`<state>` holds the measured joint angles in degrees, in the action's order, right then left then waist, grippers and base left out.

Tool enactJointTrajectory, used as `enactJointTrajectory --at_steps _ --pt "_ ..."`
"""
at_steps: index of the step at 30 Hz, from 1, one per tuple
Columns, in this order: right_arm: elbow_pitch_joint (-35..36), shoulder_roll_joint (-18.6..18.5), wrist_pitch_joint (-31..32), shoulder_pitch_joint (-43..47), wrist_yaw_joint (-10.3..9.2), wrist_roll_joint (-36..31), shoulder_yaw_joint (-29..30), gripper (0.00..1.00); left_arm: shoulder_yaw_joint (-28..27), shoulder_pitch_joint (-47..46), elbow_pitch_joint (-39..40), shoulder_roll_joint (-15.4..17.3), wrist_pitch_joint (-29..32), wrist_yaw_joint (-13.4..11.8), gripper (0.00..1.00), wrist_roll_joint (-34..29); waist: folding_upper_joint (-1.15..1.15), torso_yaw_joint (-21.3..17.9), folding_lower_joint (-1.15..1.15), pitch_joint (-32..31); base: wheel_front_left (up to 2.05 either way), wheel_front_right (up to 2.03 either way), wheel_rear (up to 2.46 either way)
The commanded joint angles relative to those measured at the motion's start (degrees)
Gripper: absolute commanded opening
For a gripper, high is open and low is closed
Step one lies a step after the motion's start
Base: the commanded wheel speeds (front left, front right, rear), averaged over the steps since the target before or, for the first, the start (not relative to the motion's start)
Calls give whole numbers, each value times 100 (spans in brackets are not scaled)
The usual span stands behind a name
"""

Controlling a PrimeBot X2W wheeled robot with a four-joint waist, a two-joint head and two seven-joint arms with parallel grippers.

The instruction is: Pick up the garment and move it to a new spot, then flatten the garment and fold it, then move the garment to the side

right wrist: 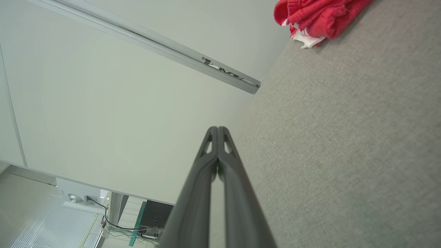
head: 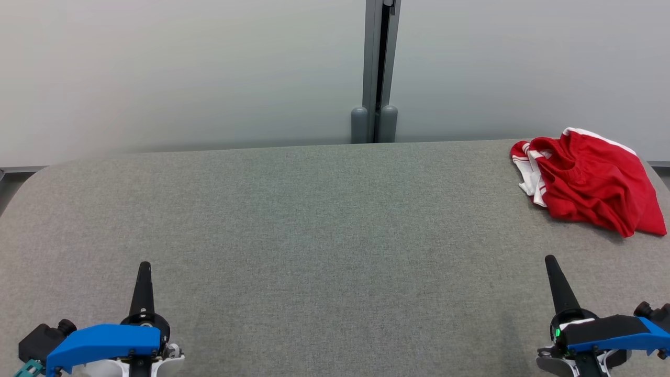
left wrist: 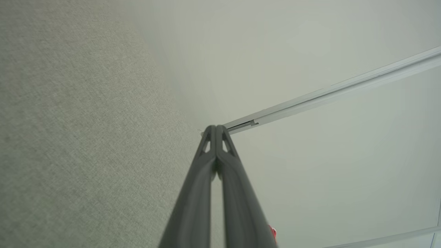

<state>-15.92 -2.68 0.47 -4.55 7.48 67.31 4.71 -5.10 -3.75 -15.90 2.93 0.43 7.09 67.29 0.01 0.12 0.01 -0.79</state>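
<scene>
Garment (head: 589, 180), far right corner of surface (head: 314, 235): soft, light; pinch a raised fold; left gripper (head: 144, 267) and right gripper (head: 550, 260) fully closed, empty.

garment (head: 591, 180): red, white-trimmed | crumpled heap | far right of the grey table (head: 314, 235)

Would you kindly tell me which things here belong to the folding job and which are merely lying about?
Job: red garment, grey table, left end effector, right end effector.
Lying about: grey post, pale wall panels, dark box.
</scene>
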Motion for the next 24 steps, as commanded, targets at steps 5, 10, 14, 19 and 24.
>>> enactJointTrajectory --at_steps 5,10,14,19,24 --pt "90 -28 100 -154 2 410 47 0 -55 -162 84 3 103 45 0 408 -1 -1 -1 11 0 0 0" --pt "105 -29 164 -150 2 677 66 0 -69 -173 99 2 168 47 0 674 -1 -2 -1 20 0 0 0" --pt "118 -29 213 -154 2 889 80 0 -79 -182 111 1 221 49 0 880 -1 -3 -1 27 0 0 0" --pt "133 -30 281 -167 2 1138 96 0 -91 -202 124 0 287 52 0 1135 -1 -4 -1 37 0 0 0" --pt "148 -31 343 -170 2 1375 111 0 -99 -216 137 -1 350 55 0 1371 -1 -6 -1 46 0 0 0"
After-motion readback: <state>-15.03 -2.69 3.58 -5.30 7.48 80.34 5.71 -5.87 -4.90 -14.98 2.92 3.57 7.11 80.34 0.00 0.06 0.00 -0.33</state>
